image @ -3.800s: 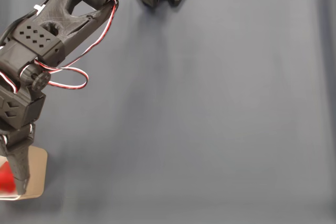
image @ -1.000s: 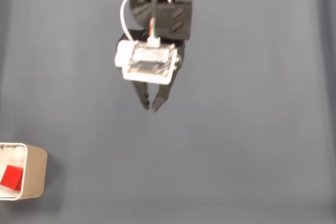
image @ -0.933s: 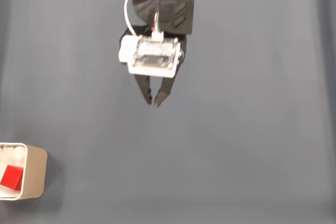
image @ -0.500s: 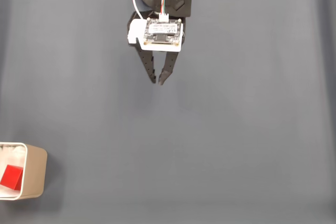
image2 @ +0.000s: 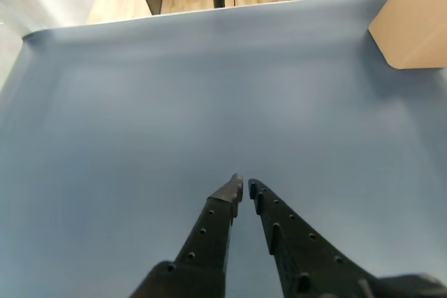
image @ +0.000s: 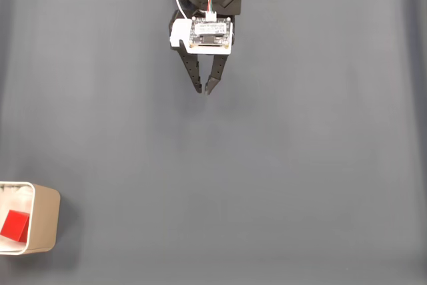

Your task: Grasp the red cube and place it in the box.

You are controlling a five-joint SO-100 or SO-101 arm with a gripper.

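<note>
Gripper (image: 205, 89) nearly closed and empty at far centre, red cube (image: 15, 225) inside box (image: 44, 221) near left

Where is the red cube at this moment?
In the fixed view the cube lies inside the box at the lower left corner of the grey mat, far from the hand at the top centre.

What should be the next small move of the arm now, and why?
Probably just retreat to rest and stop. The red cube already lies inside the box at the lower left of the fixed view, and the gripper is far from it near the top edge, jaws nearly closed and holding nothing.
</note>
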